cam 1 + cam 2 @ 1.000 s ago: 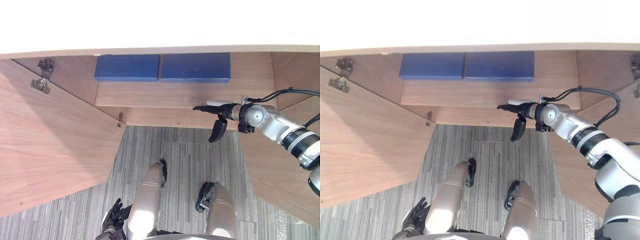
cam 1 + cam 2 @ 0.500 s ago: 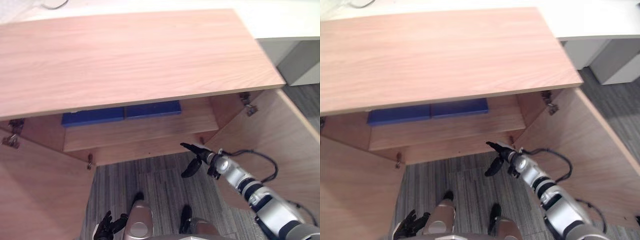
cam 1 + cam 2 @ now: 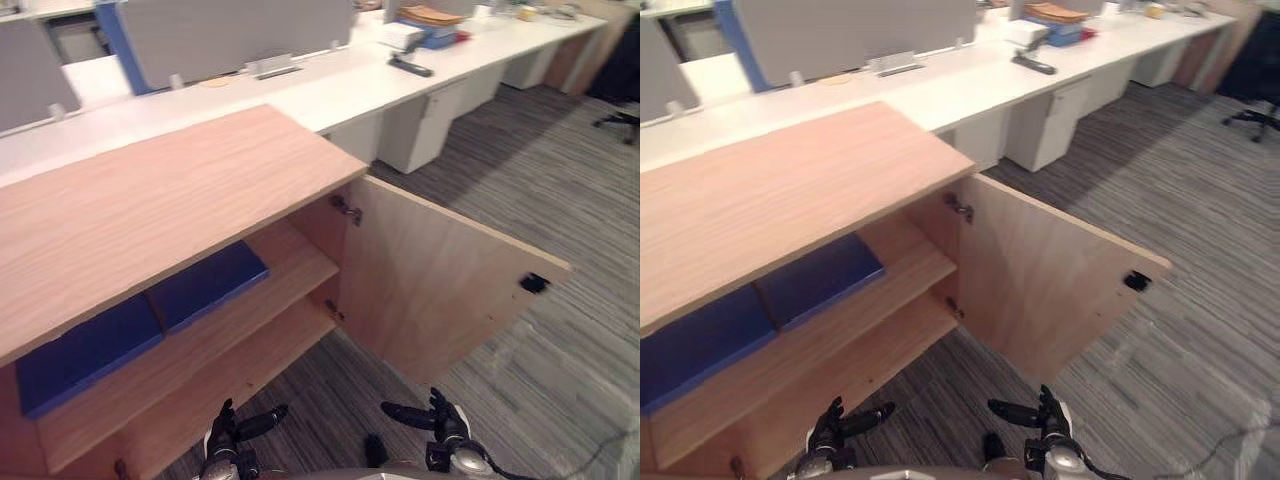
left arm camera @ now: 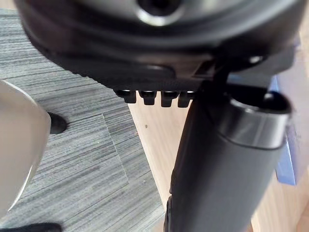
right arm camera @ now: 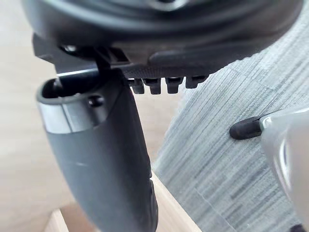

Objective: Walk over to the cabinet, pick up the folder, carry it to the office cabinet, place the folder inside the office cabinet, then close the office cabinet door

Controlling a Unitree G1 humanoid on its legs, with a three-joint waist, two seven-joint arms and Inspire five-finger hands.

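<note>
blue flat folders (image 3: 205, 285) lie shelved; the empty, straight-fingered right hand (image 3: 437, 420) should press the two o'clock light wooden cabinet door (image 3: 440, 280) near its free edge.

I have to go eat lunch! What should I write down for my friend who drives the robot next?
Left hand: open, empty, low in front of the office cabinet.
Right hand: open, empty, low near the open door.
Blue folders: two, side by side on the upper shelf inside the cabinet.
Done, as it looks: folder put inside.
Left: the door stands wide open; swing it shut.
</note>
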